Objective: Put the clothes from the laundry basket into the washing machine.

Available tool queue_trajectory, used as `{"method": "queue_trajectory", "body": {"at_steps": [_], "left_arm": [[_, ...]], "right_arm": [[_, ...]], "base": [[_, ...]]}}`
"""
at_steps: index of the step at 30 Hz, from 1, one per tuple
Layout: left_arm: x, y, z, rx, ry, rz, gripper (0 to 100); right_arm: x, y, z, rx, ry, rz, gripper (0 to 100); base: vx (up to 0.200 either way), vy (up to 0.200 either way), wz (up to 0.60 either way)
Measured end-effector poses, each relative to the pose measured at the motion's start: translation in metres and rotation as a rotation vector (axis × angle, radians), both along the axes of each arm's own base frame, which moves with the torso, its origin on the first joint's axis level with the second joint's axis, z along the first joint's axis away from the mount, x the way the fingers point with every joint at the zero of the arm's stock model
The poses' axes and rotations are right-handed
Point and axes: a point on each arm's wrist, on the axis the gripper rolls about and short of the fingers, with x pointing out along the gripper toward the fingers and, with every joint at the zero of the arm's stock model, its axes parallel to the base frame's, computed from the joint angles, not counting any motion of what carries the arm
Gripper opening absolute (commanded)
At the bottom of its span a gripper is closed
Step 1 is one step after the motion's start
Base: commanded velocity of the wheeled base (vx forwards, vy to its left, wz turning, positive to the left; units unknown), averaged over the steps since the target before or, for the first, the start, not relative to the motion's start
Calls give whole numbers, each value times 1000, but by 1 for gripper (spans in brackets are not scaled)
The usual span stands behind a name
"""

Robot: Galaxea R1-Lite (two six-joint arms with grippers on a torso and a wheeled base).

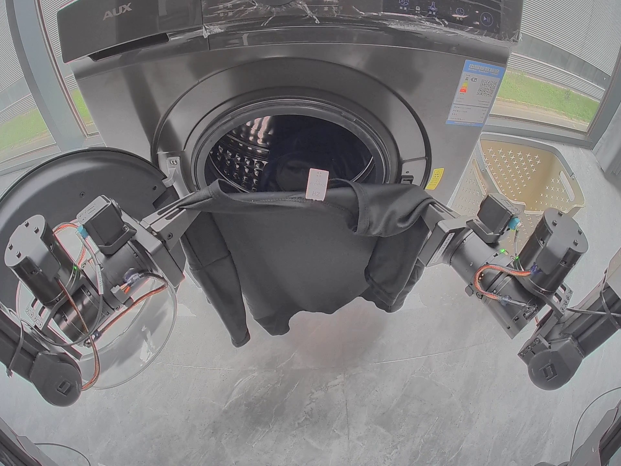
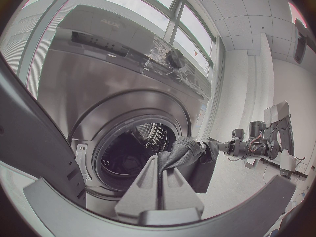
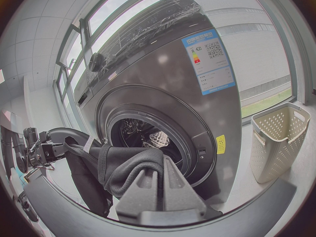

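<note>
A black shirt (image 1: 297, 260) with a white label hangs stretched between both arms, right in front of the washing machine (image 1: 291, 66) and its open round drum mouth (image 1: 291, 150). My left gripper (image 1: 184, 210) is shut on one shoulder of the shirt (image 2: 179, 152), my right gripper (image 1: 428, 218) on the other (image 3: 131, 168). The body and sleeves dangle down toward the floor. In each wrist view the fingers (image 2: 171, 185) (image 3: 174, 185) pinch bunched black fabric. The cream laundry basket (image 1: 527, 176) (image 3: 279, 139) stands to the right of the machine.
The machine's round door (image 1: 71, 182) is swung open at the left, behind my left arm. Dark cloth lies inside the drum. Grey marbled floor (image 1: 323, 389) stretches in front. Windows stand behind the machine.
</note>
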Motion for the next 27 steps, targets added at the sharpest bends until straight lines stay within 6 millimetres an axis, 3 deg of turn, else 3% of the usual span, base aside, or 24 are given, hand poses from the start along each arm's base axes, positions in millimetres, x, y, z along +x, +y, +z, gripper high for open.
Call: {"method": "queue_trajectory", "body": {"at_steps": [19, 27], "left_arm": [[-3, 0, 13, -20, -51, -9, 0], [-8, -25, 11, -18, -43, -105, 0]], "right_arm": [[-3, -3, 13, 30, -29, -12, 0], [-8, 0, 4, 24, 1, 48, 0]], "base": [[0, 0, 0], [0, 0, 0]]}}
